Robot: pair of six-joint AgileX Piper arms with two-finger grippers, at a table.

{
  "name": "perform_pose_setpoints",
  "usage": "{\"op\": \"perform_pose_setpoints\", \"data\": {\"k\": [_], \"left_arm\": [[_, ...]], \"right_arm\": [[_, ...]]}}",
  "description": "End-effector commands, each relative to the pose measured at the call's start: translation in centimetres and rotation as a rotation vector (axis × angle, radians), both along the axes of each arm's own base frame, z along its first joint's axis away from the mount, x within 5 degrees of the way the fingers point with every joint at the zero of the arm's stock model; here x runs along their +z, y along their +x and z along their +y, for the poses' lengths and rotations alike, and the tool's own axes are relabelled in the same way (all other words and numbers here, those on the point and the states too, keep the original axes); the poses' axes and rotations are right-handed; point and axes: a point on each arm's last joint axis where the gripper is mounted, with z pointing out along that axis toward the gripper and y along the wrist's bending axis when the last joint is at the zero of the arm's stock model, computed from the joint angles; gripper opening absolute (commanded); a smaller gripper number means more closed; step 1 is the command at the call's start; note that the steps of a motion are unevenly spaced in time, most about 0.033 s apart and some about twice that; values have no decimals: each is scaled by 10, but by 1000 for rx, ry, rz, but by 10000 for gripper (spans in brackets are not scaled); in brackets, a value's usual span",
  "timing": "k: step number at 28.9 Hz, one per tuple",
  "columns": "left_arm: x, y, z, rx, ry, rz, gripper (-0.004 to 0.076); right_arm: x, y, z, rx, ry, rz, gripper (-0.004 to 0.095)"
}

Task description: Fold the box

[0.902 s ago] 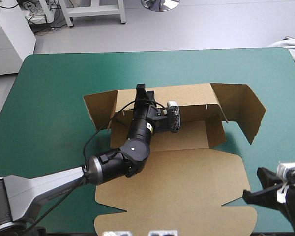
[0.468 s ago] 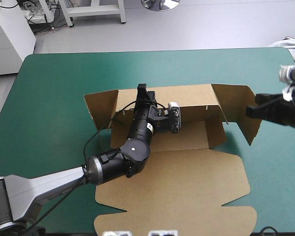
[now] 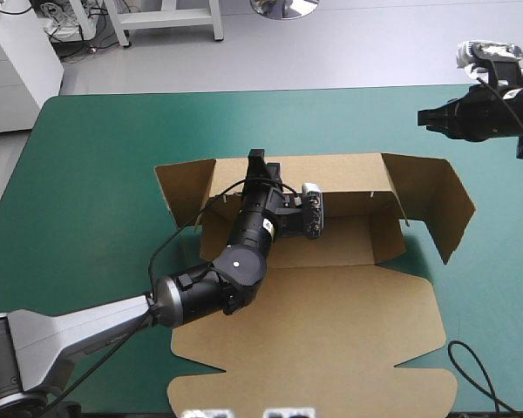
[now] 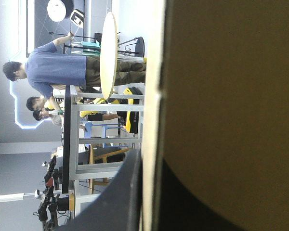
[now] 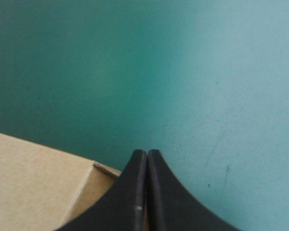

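Out of the left tool (image 3: 258,159) the back wall (image 3: 331,171) of the box (image 3: 349,244) can slip if it is pulled too hard or let go too soon. Then the wall can flop down flat and the fold is lost. The whole box can be dragged over the tabletop (image 3: 96,174), since it is held down by nothing else. The right side flap (image 3: 436,205) can be knocked the wrong way by the right tool (image 3: 423,115) if it is brought in too fast, because a closed tip gives only a small spot to push with.

The left tool is all but closed, and the top edge of the back wall is pinched in it. In the left wrist view one black finger (image 4: 118,197) is seen on one side of the board's pale edge, and a dark rounded shape, likely the other finger, on the other side. Beside this tool the wall is stood up, and the left side flap (image 3: 181,187) is turned out from it.

The right tool is closed tight, its two fingers pressed into one point. Nothing is held in it and nothing is touched by it. It is held above the teal-green cover, and a far corner of the box is seen just under it. Nearer the robot than both tools, the big lid part (image 3: 331,340) is laid flat on the tabletop.
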Motion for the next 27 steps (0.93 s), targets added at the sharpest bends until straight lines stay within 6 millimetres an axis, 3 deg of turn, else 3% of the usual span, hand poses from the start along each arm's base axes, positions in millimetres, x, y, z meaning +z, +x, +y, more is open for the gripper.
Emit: {"op": "perform_pose_setpoints", "data": {"k": [1,7,12,18,27], "left_arm": [[26,-4,5,-2,-36,-87,-10],[23,-3,4,3,-28,-84,-10],[18,0,3,27,-10,-81,-10],[17,0,3,34,-7,-82,-10],[17,1,4,51,-4,-87,-10]], "right_arm": [[-2,15,1,15,23,-5,-16],[-36,40,1,27,-15,111,-15],[-52,41,6,76,-28,197,-15],[-71,21,6,108,-59,248,-15],[-90,-10,10,108,-30,187,-15]]}}
